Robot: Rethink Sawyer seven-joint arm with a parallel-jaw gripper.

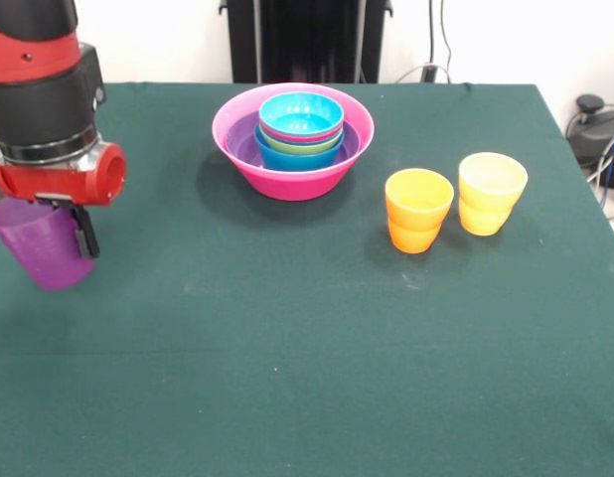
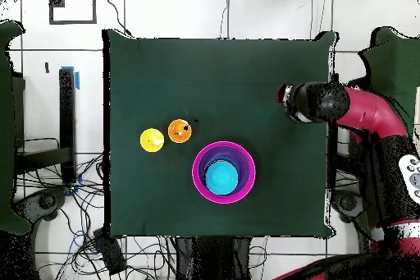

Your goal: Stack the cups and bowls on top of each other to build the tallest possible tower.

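End effector [image 1: 64,234]: closed on the purple cup [image 1: 41,241], at the left edge of the front view; a black finger [image 1: 85,231] lies against the cup's right side
Arm: red and black, comes down from the top left corner of the front view; in the overhead view it reaches in from the right, its wrist over the right edge of the worktop [image 1: 287,378]
Purple cup: translucent, tapered, mouth up, tilted with its mouth leaning to the left, hanging under the red wrist collar; whether its base touches the worktop I cannot tell; hidden under the arm in the overhead view
Tower [image 1: 293,139]: nested bowls at the far centre of the worktop, base is the hot-pink bowl [image 1: 287,184]
Tower layers: inside the hot-pink bowl sits a purple bowl [image 1: 245,149], then a blue bowl [image 1: 287,157], a lime green rim and a thin red-pink rim, with the cyan bowl [image 1: 301,113] on top
Orange cup [image 1: 418,210]: upright, mouth up, on the worktop to the right of the tower in the front view
Yellow cup [image 1: 492,193]: upright, just beside the orange cup on its right, slightly farther back; the two look close but apart
Purple cup to tower: well apart, the tower lying to the right and farther back
Worktop: dark green cloth
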